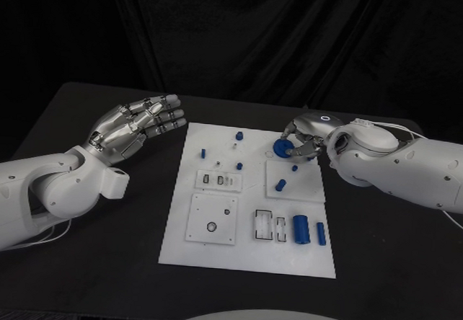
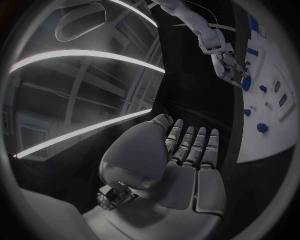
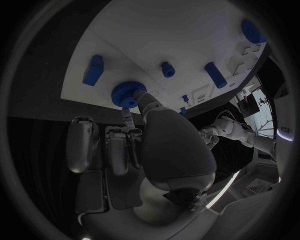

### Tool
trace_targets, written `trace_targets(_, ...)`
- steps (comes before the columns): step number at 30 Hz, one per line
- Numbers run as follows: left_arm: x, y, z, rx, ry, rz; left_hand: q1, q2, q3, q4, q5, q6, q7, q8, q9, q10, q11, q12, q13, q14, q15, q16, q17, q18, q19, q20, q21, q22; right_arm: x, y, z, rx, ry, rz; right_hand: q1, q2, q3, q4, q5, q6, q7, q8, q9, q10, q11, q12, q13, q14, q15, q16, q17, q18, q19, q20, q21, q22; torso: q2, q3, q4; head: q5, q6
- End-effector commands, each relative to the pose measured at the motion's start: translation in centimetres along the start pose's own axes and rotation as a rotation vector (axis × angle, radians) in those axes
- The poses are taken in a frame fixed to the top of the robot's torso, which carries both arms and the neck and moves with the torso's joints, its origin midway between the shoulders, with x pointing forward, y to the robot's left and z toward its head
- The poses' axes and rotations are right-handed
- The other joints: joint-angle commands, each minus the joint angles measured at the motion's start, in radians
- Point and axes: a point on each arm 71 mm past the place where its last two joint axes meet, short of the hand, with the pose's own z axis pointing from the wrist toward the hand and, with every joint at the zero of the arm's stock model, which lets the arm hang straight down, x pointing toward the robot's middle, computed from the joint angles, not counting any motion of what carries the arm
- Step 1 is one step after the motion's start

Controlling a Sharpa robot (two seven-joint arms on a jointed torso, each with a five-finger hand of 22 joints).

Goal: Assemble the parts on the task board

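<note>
Two blue cylinders [image 1: 309, 231] are lying at the task board's [image 1: 247, 258] near edge while my right hand [image 1: 303, 143] is pinching a blue gear [image 1: 284, 148] at the far end, left hand [image 1: 134, 126] hovering released, fingers spread.

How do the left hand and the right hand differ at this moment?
The left hand holds nothing, fingers spread; the right hand pinches a round blue part. The left hand hovers beside the task board, over the black table; the right hand is over the board's far end. Both are silver.

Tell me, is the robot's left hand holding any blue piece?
No, the left hand hangs open beside the task board, with nothing in its fingers.
</note>
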Motion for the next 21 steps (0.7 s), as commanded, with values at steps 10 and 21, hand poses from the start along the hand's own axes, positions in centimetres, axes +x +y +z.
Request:
trace_targets(10, 0.3, -0.4, 0.0, 0.065, 0.014, -0.01, -0.01, -0.001, 0.009, 0.0, 0.002, 0.002, 0.005, 0.002, 0.0, 0.002, 0.008, 0.005, 0.002, 0.001, 0.006, 0.007, 0.002, -0.019, 0.008, 0.001, 0.005, -0.001, -2.8, 4.6, 0.9, -0.118, -0.052, -0.003, -0.025, -0.01, 0.013, 0.009, 0.052, 0.013, -0.038, 0.275, 0.346, 0.106, -0.003, 0.003, 0.263, 0.105, -0.006, 0.002, 0.263, -0.007, 0.007, -0.005, 0.005, 0.131, -0.002, -0.0021, -0.0004, -0.001, 0.006)
trace_targets(21, 0.3, -0.1, 0.4, 0.064, 0.022, -0.013, -0.011, -0.002, 0.011, 0.001, 0.002, 0.002, 0.005, 0.002, 0.001, 0.002, 0.009, 0.005, 0.002, 0.002, 0.007, 0.01, 0.002, -0.02, 0.008, 0.002, 0.005, -0.001, -3.2, 8.6, 3.1, -0.215, -0.06, -0.013, -0.03, -0.011, 0.014, 0.012, 0.048, 0.008, -0.037, 0.274, 0.349, 0.106, -0.003, 0.003, 0.263, 0.105, -0.005, 0.002, 0.263, -0.007, 0.01, -0.005, 0.007, 0.133, -0.001, -0.0035, 0.0012, -0.002, 0.007)
